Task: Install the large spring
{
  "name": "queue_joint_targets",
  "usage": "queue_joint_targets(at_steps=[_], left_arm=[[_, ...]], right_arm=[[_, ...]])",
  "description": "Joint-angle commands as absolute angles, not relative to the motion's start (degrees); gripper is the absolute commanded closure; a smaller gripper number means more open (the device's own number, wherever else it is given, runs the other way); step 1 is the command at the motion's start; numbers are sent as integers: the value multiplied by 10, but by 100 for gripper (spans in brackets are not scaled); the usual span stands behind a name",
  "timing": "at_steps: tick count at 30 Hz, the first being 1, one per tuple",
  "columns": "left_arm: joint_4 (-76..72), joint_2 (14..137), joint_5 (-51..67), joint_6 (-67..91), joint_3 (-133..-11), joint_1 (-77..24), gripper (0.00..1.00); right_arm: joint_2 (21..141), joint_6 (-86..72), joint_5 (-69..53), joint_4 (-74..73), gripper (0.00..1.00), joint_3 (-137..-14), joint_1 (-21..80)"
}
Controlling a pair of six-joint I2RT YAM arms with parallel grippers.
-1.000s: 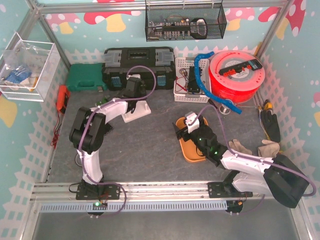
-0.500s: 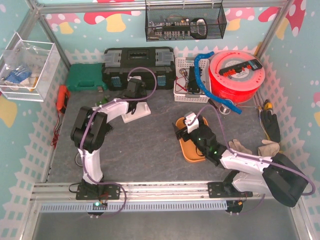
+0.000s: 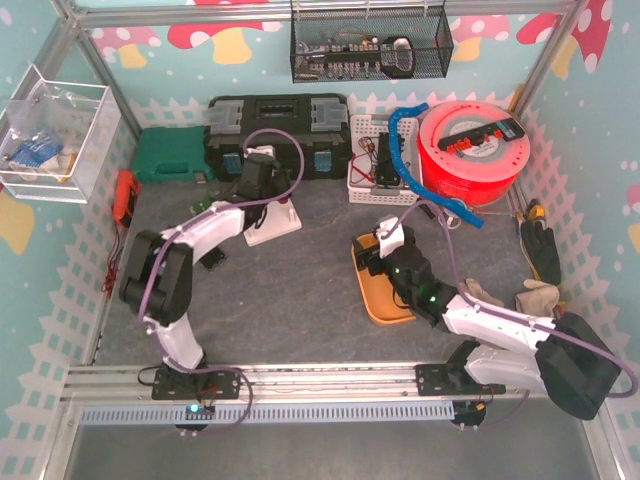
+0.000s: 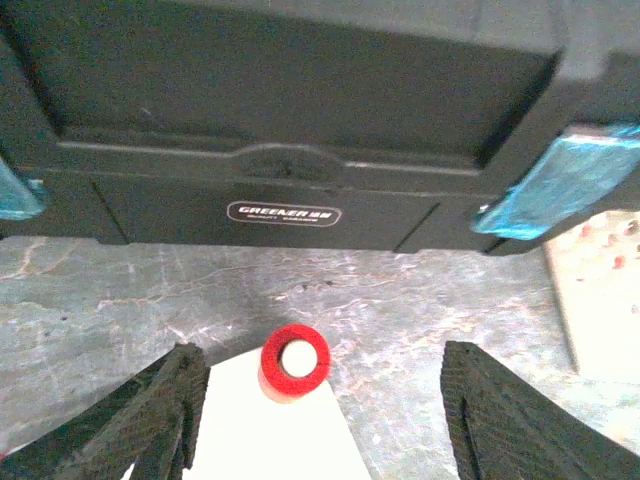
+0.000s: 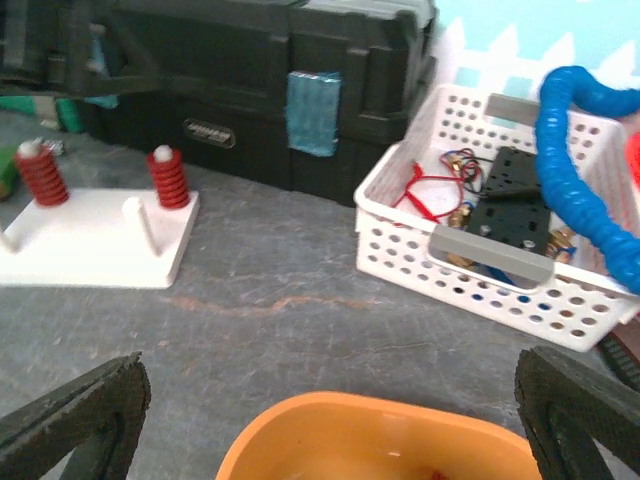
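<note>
Spring (image 4: pixel 295 362): red, upright on a peg at the far corner of the white base (image 4: pixel 270 440), just in front of the toolbox (image 4: pixel 290 120); white peg top showing through the coil.
Left gripper (image 4: pixel 327 352): above the spring, fingers spread wide to either side, touching nothing.
Step in hand: probably checking the seating or pulling clear after letting go; cannot tell which.
Doing it well: keep the fingers spread and centred on the peg. If pressing, push straight down along the peg so the coil neither tilts nor rides up. Lift straight up, so as not to snag the coil or nudge the base toward the toolbox.
Rest of base: second spring (image 5: pixel 40 172) on the other far peg; two near pegs (image 5: pixel 145 225) bare.
Right gripper (image 5: pixel 328 365): over the far end of the orange tray (image 5: pixel 400 412), fingers spread, holding nothing.
Change from a second ago: left elbow swung out to the left, forearm stretched, left gripper shifted slightly toward the toolbox. Right gripper moved toward the tray's far end and turned toward the base; base itself unmoved.
</note>
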State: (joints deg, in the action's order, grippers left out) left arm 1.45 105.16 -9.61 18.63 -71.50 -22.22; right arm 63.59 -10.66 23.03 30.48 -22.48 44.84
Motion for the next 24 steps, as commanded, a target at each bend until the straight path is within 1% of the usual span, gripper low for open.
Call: queue_joint_targets(at_steps=[1,5,8,9,11,14,15,17,20,24], left_arm=[[9,961,-65,214,-666,-230,32],[1,894,-55,227,-597,-236,26],[-18,841,-44,239,-530,-244,19],[-27,824,-39,243,-511,-252,15],[-45,792,-32,247,-471,-260,2],[-74,750,-39,251,-419,-274,1],[-85,738,-43,249,-400,-280,1],[-106,717,-69,240,-370,-297,1],[-135,696,-109,226,-333,-322,1],[-177,680,-112,218,-302,-327,1]], right_arm=[[617,-196,277,173,1,-277,435],[616,-217,259,64,1,-305,413],[608,-235,214,14,8,-309,382],[603,-241,194,9,11,-303,374],[593,-257,157,14,18,-289,360],[604,-271,128,15,32,-279,339],[611,-272,118,15,38,-280,334],[626,-272,106,15,45,-285,330],[646,-268,87,13,48,-298,329],[670,-280,67,22,50,-304,329]])
